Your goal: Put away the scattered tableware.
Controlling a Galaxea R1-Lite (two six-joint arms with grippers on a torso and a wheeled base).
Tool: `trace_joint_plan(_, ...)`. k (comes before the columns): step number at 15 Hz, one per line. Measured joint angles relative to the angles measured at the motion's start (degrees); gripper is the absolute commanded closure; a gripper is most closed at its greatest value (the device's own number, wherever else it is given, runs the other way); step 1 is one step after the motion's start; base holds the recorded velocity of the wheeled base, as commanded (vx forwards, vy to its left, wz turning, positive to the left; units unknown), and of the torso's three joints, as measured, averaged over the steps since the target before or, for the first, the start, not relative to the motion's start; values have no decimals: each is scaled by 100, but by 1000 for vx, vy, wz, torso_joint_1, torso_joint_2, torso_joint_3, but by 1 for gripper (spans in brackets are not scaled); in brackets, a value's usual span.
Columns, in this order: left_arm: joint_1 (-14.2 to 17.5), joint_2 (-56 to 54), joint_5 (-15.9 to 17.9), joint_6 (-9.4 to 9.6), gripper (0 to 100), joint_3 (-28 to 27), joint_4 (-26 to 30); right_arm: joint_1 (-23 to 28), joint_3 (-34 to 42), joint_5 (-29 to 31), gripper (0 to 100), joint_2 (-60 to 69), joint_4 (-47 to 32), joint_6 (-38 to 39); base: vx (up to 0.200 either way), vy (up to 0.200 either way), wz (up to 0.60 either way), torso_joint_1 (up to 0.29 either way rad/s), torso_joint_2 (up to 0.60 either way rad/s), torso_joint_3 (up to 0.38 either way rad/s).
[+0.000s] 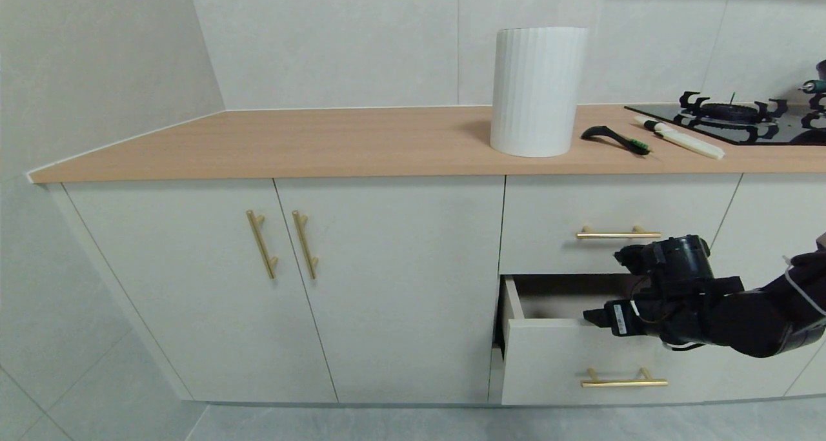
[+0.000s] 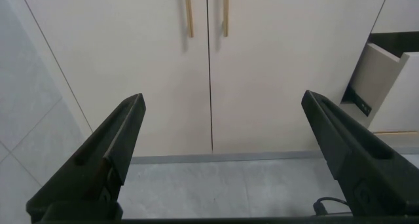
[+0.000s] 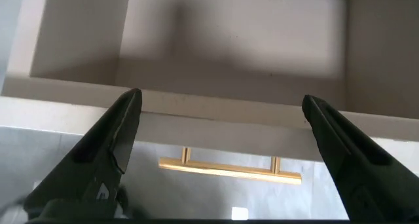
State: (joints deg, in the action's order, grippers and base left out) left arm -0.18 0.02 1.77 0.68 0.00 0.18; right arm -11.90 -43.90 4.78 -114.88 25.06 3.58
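Right gripper (image 3: 220,99) hangs spread wide (empty) over the pulled-out drawer (image 1: 548,357).

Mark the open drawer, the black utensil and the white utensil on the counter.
open drawer (image 1: 555,363), head view, front panel.
black utensil (image 1: 615,138), head view, mid handle.
white utensil (image 1: 682,139), head view, mid length.

A kitchen — wooden countertop (image 1: 322,141), gas hob (image 1: 729,115), pale cabinets (image 1: 193,286) with brass handles (image 1: 261,244), tiled wall (image 1: 335,41).
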Motion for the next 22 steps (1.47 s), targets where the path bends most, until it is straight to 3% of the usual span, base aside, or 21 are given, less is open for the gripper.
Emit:
trace_joint_plan(10,2,0,1,0,0,0,0,-229,-20,-101,0,948,-2654,-1047,0,0,0,0,0,0)
trace_joint_plan(16,2,0,0,0,0,0,0,-833,5,-68,0,1549,-4736,-1251,0,0,0,0,0,0)
trace_joint_plan(20,2,0,0,0,0,0,0,-913,-169,-87,0,1714,-4720,-1061,0,0,0,0,0,0)
trace_joint_plan(22,0,0,0,0,0,0,0,-817,-527,-126,0,1773,-4663,-184,0,0,0,0,0,0)
